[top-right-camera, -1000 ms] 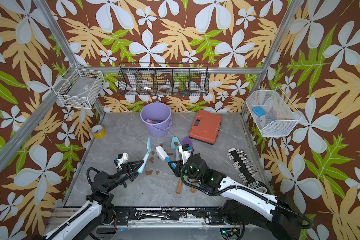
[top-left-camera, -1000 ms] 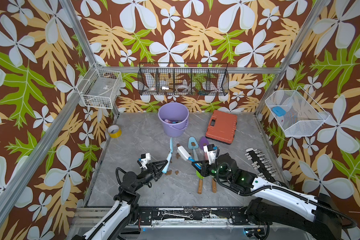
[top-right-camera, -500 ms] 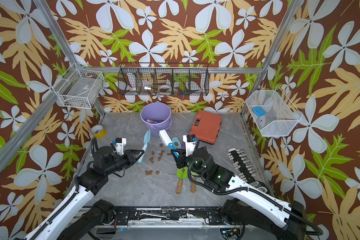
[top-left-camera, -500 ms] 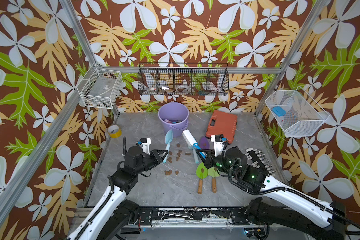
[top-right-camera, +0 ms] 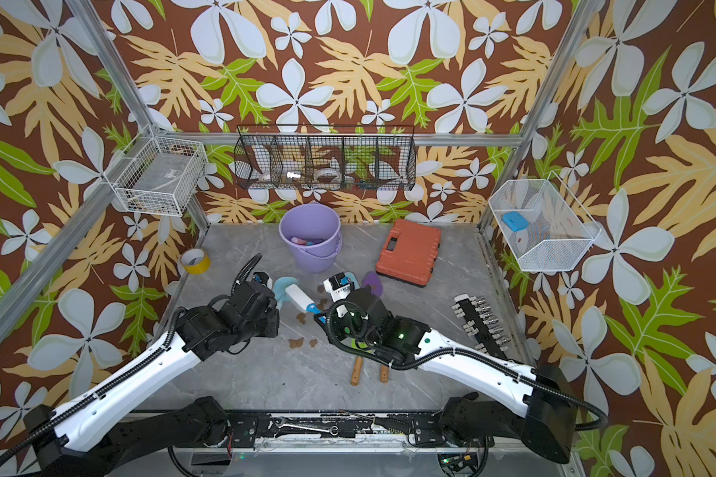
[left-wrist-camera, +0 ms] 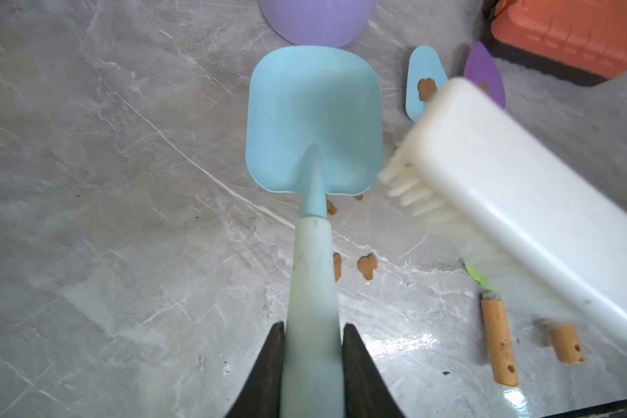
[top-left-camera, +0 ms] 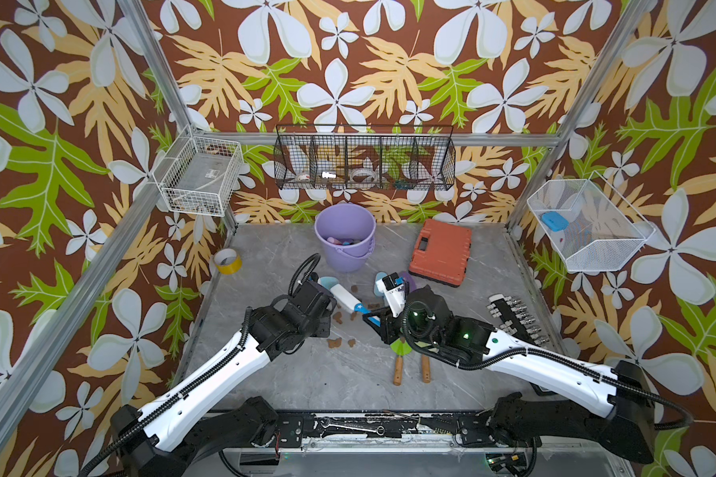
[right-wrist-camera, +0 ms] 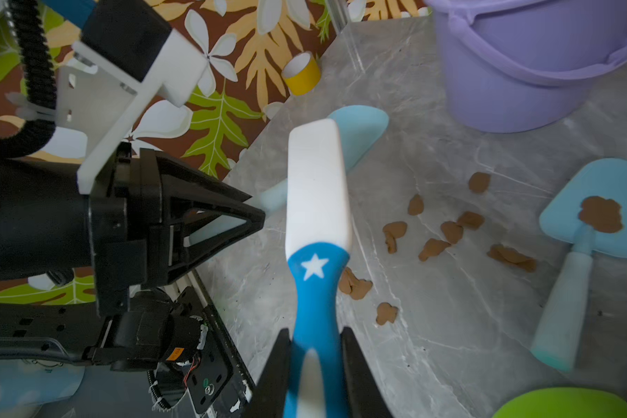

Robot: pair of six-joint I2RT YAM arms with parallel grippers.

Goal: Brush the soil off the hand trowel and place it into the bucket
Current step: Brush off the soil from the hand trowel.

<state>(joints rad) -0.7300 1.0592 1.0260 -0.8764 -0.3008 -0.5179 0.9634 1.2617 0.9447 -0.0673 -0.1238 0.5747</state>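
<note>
Hand trowel [left-wrist-camera: 314,119], light blue, is clamped by its pale handle in the left gripper [left-wrist-camera: 312,325], its clean blade pointing toward the bucket [top-left-camera: 344,260]. The right gripper [right-wrist-camera: 315,331] pinches the blue, white-starred handle of a scrub brush [right-wrist-camera: 317,181], bristles just beside the blade. Both arms reach over the middle of the table [top-left-camera: 306,371], where soil [right-wrist-camera: 431,249] blobs lie. At the far edge, the bucket holds small pink and blue items.

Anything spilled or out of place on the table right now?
Soil blobs lie scattered on the table, and one sits on the unheld blue trowel beside them. The held trowel looks clean.
</note>
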